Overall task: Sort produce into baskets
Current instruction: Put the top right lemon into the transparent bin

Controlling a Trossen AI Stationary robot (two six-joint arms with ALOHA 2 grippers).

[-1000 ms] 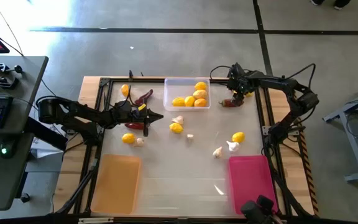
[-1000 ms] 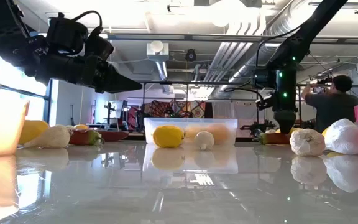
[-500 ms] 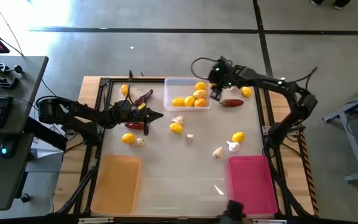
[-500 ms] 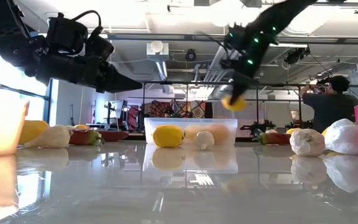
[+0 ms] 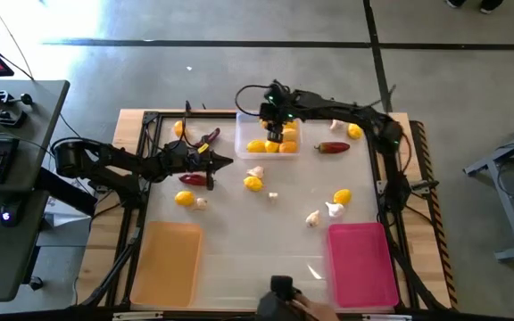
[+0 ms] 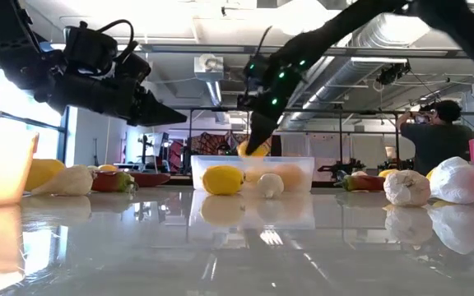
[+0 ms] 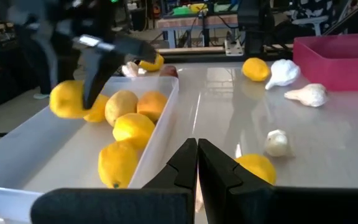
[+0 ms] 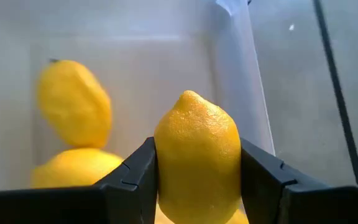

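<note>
My right gripper [image 5: 276,134] hangs over the clear tray [image 5: 242,125] at the table's far side, shut on a yellow lemon [image 8: 197,165]. Several lemons [image 5: 266,146] lie in that tray. My left gripper [image 5: 228,163] is shut and holds nothing, a little above the table left of centre. Loose on the table lie lemons [image 5: 342,196], whitish garlic bulbs [image 5: 333,209] and dark red chilies [image 5: 333,148]. The orange tray [image 5: 166,263] and the pink tray [image 5: 361,263] stand at the near edge. My right gripper pinches the lemon between its two fingers [image 8: 135,180], one on each side of its middle [image 8: 166,168]. The fingers slant down from above. The lemon is lifted clear over the tray [image 6: 252,149], its pointed end away from the wrist.
Left of my left gripper lie two chilies [image 5: 205,138] [image 5: 194,179] and lemons [image 5: 184,199] [image 5: 179,128]. A lemon [image 5: 253,184] and garlic [image 5: 255,171] lie at centre. A person [image 6: 439,136] stands in the room beyond the table. The middle of the table's near half is bare.
My right gripper has risen from the table beside the chili at the far right and swung toward the table's left edge, over the clear tray. It carries the lemon, now lifted clear, and has tipped from nearly straight down to a slant.
</note>
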